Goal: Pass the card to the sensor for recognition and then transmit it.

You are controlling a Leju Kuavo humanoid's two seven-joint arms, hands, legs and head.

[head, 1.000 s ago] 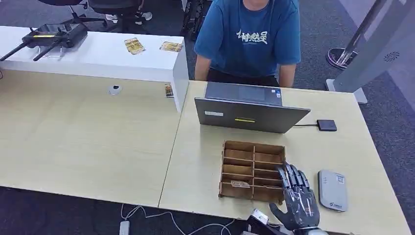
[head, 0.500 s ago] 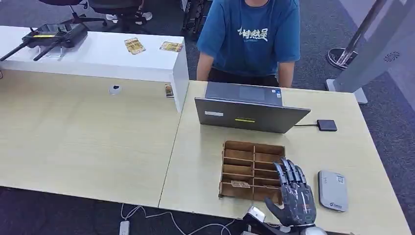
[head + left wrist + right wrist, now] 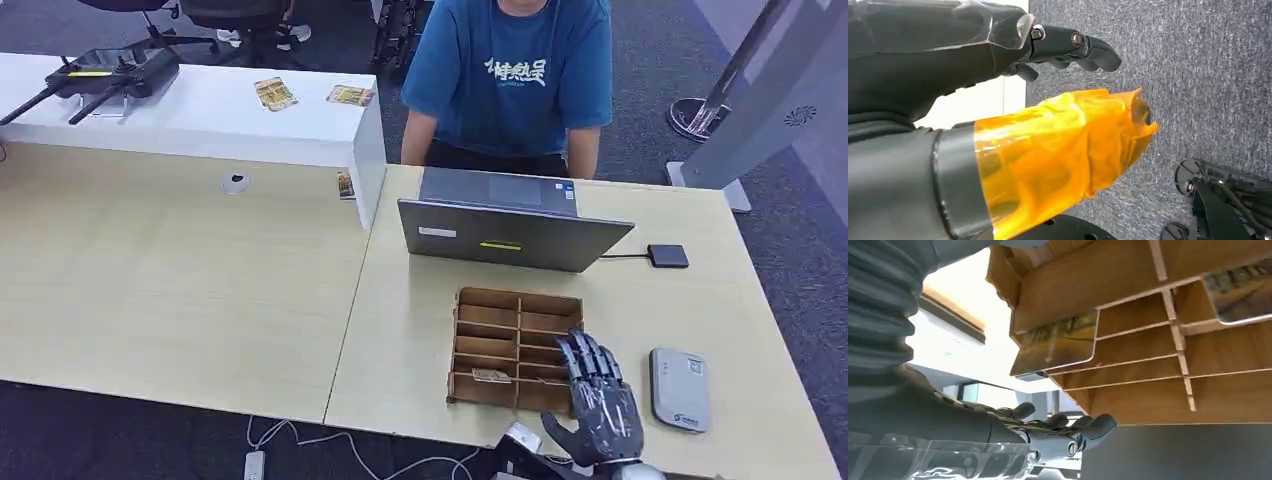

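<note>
Right hand fingers spread, empty, over near-right corner of wooden card rack. Left hand empty, fingers loosely extended over carpet.

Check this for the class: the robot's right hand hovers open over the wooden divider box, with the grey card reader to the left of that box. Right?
Not quite. The head view shows the card reader to the right of the wooden divider box, not the left. The right hand is open over the box.

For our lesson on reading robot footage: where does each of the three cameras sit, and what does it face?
Head view: high on the body, looking down at the table; right hand shows.
Left wrist view: behind the left hand, facing carpet.
Right wrist view: behind the right hand, facing the wooden organizer.
Head and right wrist views share the organizer.
</note>
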